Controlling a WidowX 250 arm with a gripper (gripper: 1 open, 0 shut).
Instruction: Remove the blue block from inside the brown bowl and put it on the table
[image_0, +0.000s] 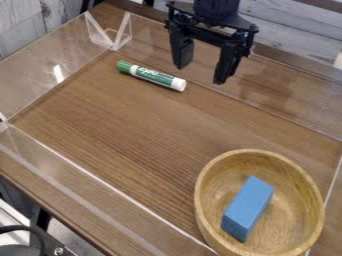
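One gripper (203, 62) is hanging over the far part of the table (147, 130), at about the twelve o'clock position of the view, and it is pointing straight down. Its two black fingers (178, 48) are standing well apart, spread wide, and nothing is sitting between them; the tool is holding no object. The fingertips are hovering above the tabletop and are not touching it. The brown bowl (262, 164) is resting on the table at about the five o'clock position, well apart from the gripper, and its near rim is running out of the view at the bottom edge. The blue block (249, 208) is lying inside this bowl, on the bowl's floor, with its long side tilted from the seven o'clock direction toward the one o'clock direction. The block is sitting slightly toward the near side of the bowl's centre. A green-and-white marker pen (150, 75) is lying flat on the table at about the eleven o'clock position, just beside the gripper on the nine o'clock side of it, and is not touching it. Low clear acrylic walls (54, 72) are standing around the table's edge, and a folded clear piece (107, 32) is standing at the far corner, at about the eleven o'clock position.
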